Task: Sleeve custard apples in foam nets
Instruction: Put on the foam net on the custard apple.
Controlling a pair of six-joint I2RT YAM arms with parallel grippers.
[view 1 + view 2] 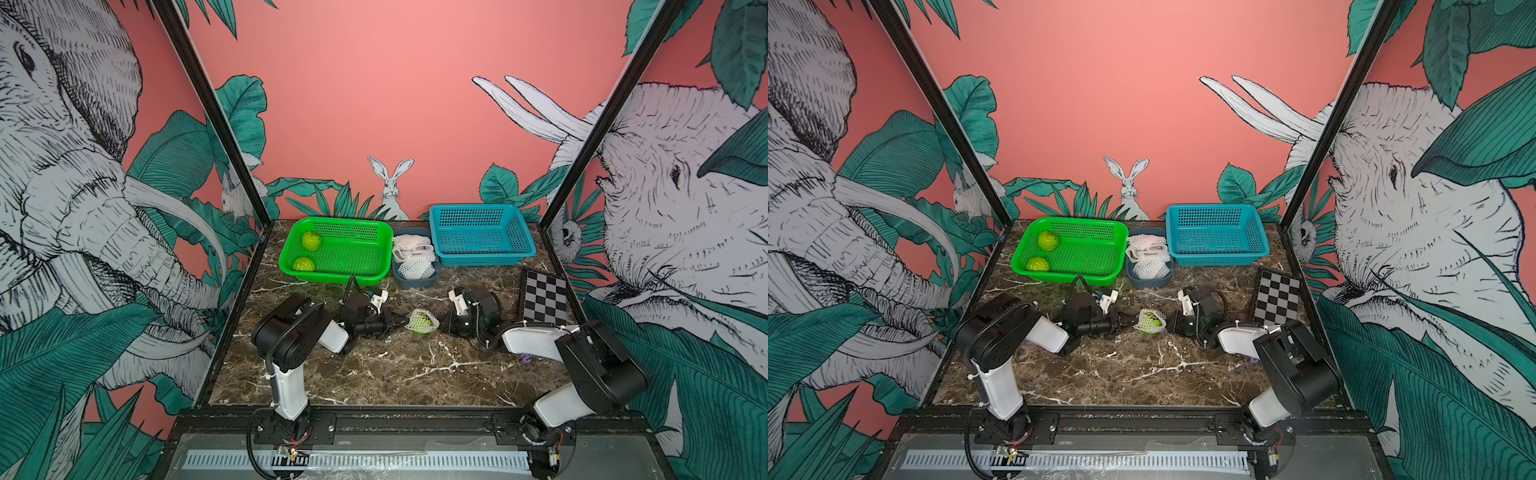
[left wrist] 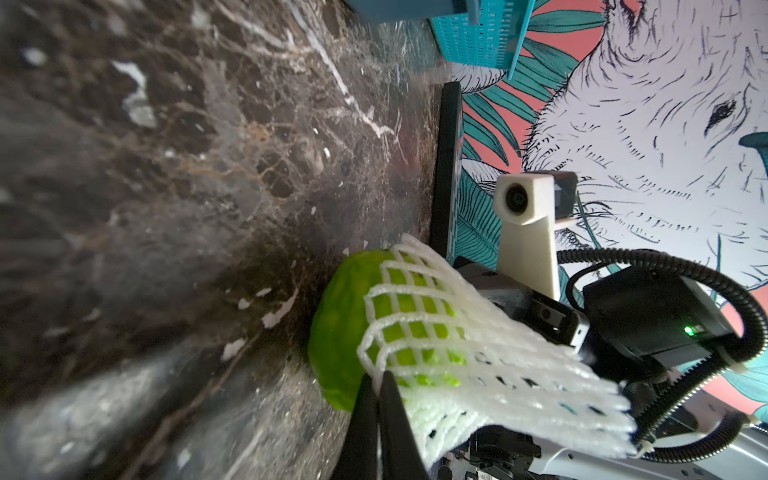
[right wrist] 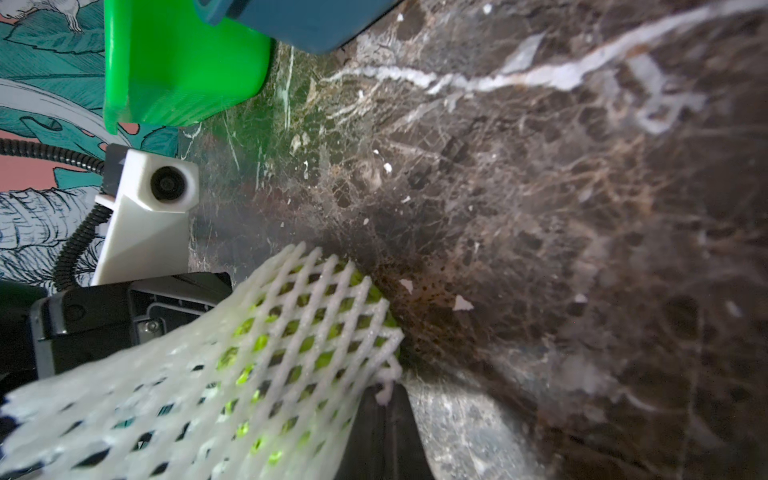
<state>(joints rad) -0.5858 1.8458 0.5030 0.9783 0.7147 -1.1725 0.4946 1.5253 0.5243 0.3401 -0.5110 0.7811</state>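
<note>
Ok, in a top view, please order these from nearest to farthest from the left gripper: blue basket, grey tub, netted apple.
1. Netted apple: mid-table, right at the left gripper, which pinches its net.
2. Grey tub: behind, at the back middle.
3. Blue basket: back right corner.

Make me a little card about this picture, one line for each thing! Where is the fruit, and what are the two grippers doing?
fruit being wrapped: custard apple, on the marble table between the arms, partly inside a foam net
left gripper: shut on the net's open edge
right gripper: shut on the net's other end
green basket: holds two bare custard apples
grey-blue tub: holds spare foam nets
blue basket: nothing in it
checkerboard: beside the right arm
</note>
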